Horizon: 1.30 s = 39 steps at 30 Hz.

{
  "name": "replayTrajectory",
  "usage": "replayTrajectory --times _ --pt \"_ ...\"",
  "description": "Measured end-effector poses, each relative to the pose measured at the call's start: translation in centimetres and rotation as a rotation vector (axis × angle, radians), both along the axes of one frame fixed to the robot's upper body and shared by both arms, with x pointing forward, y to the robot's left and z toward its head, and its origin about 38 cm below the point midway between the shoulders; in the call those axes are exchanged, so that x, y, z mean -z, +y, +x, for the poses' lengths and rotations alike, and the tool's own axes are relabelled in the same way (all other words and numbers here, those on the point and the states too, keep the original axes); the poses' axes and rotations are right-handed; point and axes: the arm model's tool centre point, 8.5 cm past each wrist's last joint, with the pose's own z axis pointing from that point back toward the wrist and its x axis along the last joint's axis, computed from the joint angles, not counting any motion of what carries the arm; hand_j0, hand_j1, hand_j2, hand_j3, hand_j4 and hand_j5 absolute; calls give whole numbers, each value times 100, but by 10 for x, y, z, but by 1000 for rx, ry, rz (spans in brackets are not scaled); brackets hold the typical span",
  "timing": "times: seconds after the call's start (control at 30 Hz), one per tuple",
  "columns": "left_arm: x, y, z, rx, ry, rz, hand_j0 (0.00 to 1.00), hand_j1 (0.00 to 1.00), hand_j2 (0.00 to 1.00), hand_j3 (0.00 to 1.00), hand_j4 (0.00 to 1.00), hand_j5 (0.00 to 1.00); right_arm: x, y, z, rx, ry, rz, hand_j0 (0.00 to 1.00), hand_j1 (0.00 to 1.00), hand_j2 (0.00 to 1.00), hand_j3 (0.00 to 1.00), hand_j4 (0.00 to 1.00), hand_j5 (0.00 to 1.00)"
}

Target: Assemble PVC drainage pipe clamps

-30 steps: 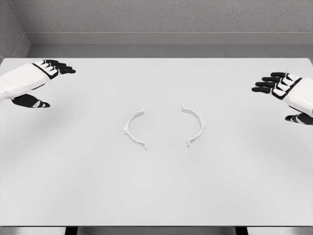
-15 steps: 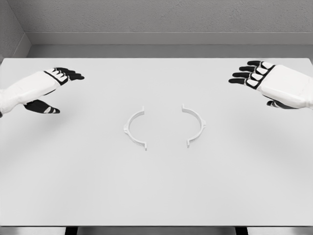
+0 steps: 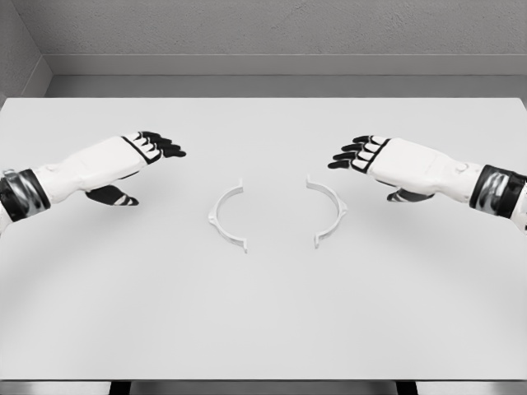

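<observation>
Change: both hands have come inward from the table's side edges toward the middle since the earlier frames.
Left hand (image 3: 123,160): fingers extended and relaxed, thumb dropped below the palm, holding and touching nothing.
Right hand (image 3: 387,164): fingers stretched out loosely, likewise empty.
Pose: palms down, fingertips pointing at each other above the table (image 3: 263,321).
Left clamp half (image 3: 226,217): flat on the table, near the left hand, untouched.
Right clamp half (image 3: 327,211): opposite, open sides facing, well apart.
</observation>
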Motion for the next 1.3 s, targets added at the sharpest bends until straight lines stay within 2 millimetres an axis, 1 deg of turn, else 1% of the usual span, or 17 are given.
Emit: replayTrajectory --times 0.13,0.23,0.4,0.5,0.7,0.9,0.97,1.0,1.1,1.3 --pt "-1 -7 -1 19 -15 23 100 100 100 100 100 100 12 2 7 22 49 72 96 96 96 96 96 96" --pt "3 -16 -2 34 -14 30 100 100 100 100 100 100 21 6 10 32 76 98 96 96 96 96 96 96" --pt "8 -33 -6 78 -15 56 100 100 100 100 100 100 36 6 13 51 109 99 96 96 96 96 96 96" --pt "11 -39 -9 95 -4 70 100 100 100 100 100 100 43 8 15 59 117 86 96 96 96 96 96 96" --pt "14 -40 -8 97 2 81 100 100 100 100 100 100 51 12 17 66 120 60 96 96 96 96 96 96" --pt "15 -47 0 90 4 55 100 100 100 100 100 100 57 20 20 64 122 55 96 96 96 96 96 96" --pt "18 -48 1 87 12 47 100 100 100 100 100 100 59 22 21 64 123 54 96 96 96 96 96 96" --pt "19 -49 2 86 14 43 100 100 100 100 100 100 55 24 23 62 113 56 96 96 96 96 96 96" --pt "22 -52 3 86 21 34 100 100 100 100 100 100 56 28 24 60 113 56 96 96 96 96 96 96" --pt "24 -60 6 87 23 18 100 100 100 100 100 100 61 28 25 66 122 54 96 96 96 96 96 96"
